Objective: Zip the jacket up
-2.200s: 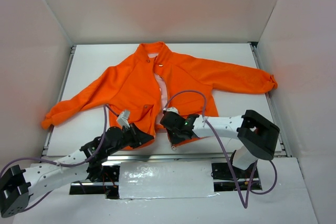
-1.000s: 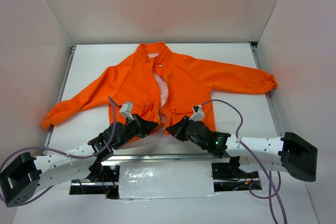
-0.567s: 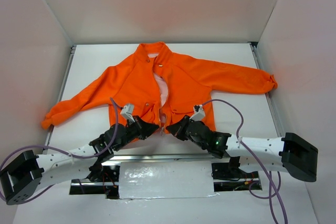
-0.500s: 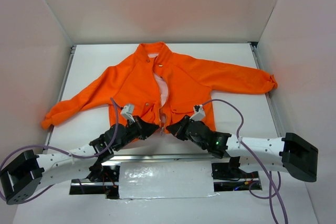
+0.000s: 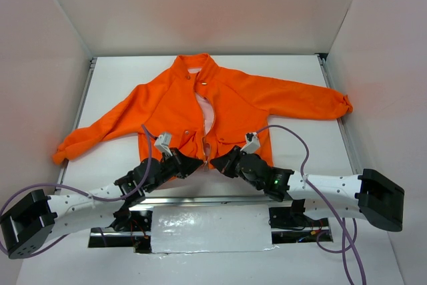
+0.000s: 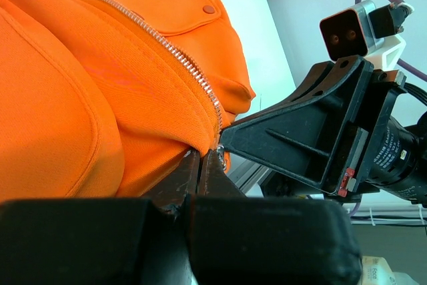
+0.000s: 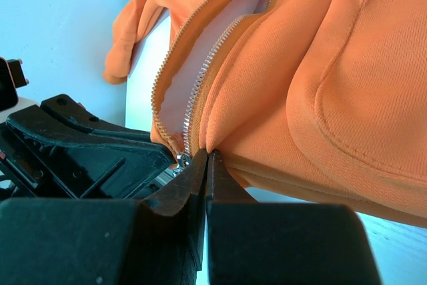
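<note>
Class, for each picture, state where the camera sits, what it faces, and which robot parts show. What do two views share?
Top: above, behind the arms, looking down on the jacket; both arms show.
Left wrist: on the left gripper, facing the zipper; own shut fingers show.
Right wrist: on the right gripper, facing the zipper; own shut fingers show.
Shared: wrist views both show the zipper.

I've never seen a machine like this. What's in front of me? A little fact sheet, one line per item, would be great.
garment: orange jacket, flat on the white table, front up, sleeves spread
zipper: open, pale lining showing between its edges
left gripper: shut, pinching the hem at the zipper's lower end
right gripper: shut, pinching the hem on the other side of it
tips: almost touching each other
</note>
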